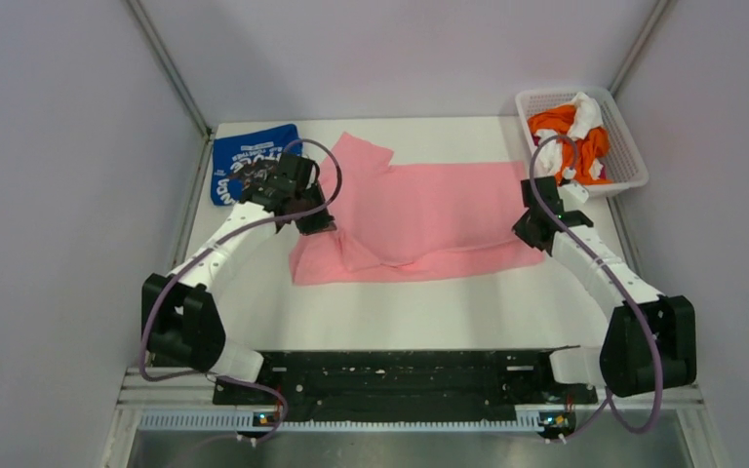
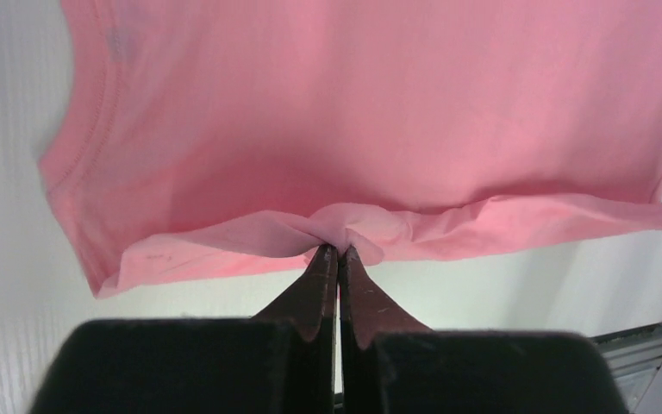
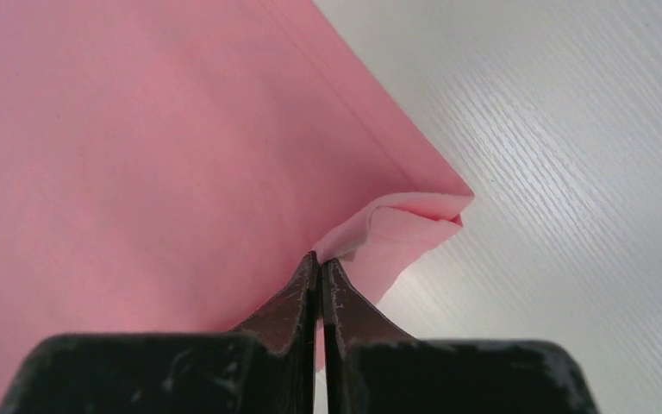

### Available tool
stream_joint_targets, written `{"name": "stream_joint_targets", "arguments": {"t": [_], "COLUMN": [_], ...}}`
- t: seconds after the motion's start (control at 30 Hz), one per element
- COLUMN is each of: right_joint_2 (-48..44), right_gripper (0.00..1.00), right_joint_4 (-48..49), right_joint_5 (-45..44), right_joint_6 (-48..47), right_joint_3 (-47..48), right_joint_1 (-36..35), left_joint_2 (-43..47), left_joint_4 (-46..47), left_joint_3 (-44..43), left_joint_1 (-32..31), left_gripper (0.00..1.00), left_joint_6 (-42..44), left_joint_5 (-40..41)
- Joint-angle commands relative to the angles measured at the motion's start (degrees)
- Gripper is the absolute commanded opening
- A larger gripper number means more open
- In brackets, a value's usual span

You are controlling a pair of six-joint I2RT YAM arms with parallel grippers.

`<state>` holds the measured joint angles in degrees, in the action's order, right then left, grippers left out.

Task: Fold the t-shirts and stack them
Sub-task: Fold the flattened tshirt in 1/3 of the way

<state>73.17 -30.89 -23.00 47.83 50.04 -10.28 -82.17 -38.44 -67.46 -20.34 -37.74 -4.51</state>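
Left tool [image 2: 338,252] and right tool [image 3: 320,260] each pinch the pink t-shirt [image 1: 429,210]

Starting at the far left, the blue t-shirt [image 1: 239,156] lies folded in the back left corner of the counter [image 1: 429,307]. Its white lettering faces up, and the left arm's wrist hides part of it. It sits just beside the pink t-shirt's left end, and whether the two touch cannot be told.

Next to it, the left tool has its jaws pressed together on a gathered fold at the near left edge of the pink t-shirt. In the left wrist view the cloth puckers where the fingers [image 2: 315,289] meet, and a stitched hem curves away on the left.

The pink t-shirt is spread across the middle of the counter with its long side running left to right. One sleeve points toward the back left, and a raised crease runs along the near part.

At the shirt's near right corner, the right tool is also clamped shut on the cloth. The corner curls over itself just past the fingertips [image 3: 297,297].

Farthest right, in the back corner, stands a white lattice basket [image 1: 637,166] holding orange and white cloth [image 1: 571,132], apart from the pink t-shirt
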Motion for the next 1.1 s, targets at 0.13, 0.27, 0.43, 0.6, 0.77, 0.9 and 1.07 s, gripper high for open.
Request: {"name": "stream_joint_targets", "arguments": {"t": [0.13, 0.27, 0.43, 0.6, 0.77, 0.9, 1.07], "right_joint_2": [6.5, 8.9, 10.9, 12.4, 17.4, 20.9, 20.0], "right_gripper": [0.00, 0.00, 0.00, 0.00, 0.13, 0.15, 0.66], "right_joint_4": [4.6, 5.4, 7.7, 11.6, 13.1, 16.2, 15.3], "right_joint_5": [-0.2, -0.2, -0.2, -1.3, -0.9, -2.3, 0.4], "right_joint_6": [-4.0, -4.9, -5.4, -5.1, -5.4, -7.6, -9.7], "right_joint_3": [7.4, 9.2, 9.6, 8.8, 11.0, 13.2, 14.6], "right_joint_1": [1.7, 2.1, 2.6, 3.5, 4.7, 5.2, 5.1], "left_joint_2": [-6.7, -9.8, -13.8, -20.0, -25.6, -30.9, -34.6], "left_joint_4": [-0.8, -0.8, -0.4, -1.7, -2.9, -0.6, -6.0], "left_joint_3": [-8.4, -10.8, -14.3, -19.2, -24.3, -29.1, -38.4], "left_joint_1": [4.6, 6.4, 7.7, 8.4, 9.4, 10.9, 12.0], "left_gripper": [0.00, 0.00, 0.00, 0.00, 0.13, 0.60, 0.99], "left_joint_6": [5.3, 6.3, 8.0, 8.5, 7.6, 6.0, 6.1], "left_joint_5": [-1.9, -2.0, -2.5, -2.8, 0.2, 1.4, -2.7]}}
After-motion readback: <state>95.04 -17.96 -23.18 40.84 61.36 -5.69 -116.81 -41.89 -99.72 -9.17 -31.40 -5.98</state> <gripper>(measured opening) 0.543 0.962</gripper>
